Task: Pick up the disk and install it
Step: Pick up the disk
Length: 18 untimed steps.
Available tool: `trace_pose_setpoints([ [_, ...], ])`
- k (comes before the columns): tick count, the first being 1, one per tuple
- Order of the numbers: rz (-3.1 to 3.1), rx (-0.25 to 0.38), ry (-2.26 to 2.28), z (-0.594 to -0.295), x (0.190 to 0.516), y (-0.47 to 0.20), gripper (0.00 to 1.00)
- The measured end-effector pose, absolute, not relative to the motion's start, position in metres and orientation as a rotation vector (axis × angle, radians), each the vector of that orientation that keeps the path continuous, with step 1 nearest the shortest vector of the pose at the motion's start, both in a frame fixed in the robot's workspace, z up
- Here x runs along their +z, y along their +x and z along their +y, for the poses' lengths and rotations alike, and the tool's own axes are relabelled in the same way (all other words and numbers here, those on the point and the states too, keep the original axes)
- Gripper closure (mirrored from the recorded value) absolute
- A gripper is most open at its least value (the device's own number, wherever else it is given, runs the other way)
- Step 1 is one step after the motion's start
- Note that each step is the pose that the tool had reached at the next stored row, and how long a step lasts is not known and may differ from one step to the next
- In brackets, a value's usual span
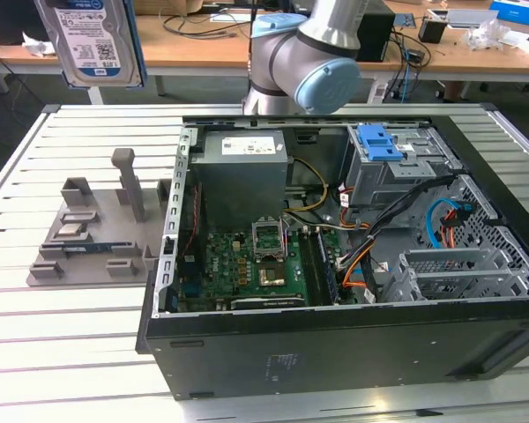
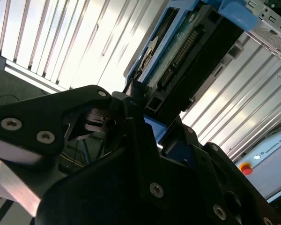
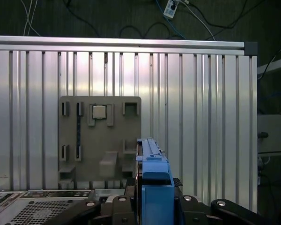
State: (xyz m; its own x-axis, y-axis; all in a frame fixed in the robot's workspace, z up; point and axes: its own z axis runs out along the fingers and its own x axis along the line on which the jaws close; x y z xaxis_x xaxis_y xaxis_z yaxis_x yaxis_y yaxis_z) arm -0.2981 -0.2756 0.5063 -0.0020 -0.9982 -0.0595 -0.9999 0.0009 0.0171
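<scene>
Black end effector clamped on flat silver disk in blue carrier frame. Disk held upright, high above slatted metal tabletop, well toward exterior view's left of open computer case's grey drive cage.

Bright even light, glare on table slats, close disk soft

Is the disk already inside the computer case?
No, the disk is up in the air, outside the open case.

Arm: silver-grey rounded joints, light-blue round end cap. Tool: matte black angular linkage plates, silver screws.
</scene>
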Motion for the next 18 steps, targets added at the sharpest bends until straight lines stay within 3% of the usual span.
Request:
trace_pose_setpoints([
  [18, 2.201, 0.084, -2.198, -0.276, 0.506, -0.237, 0.64],
])
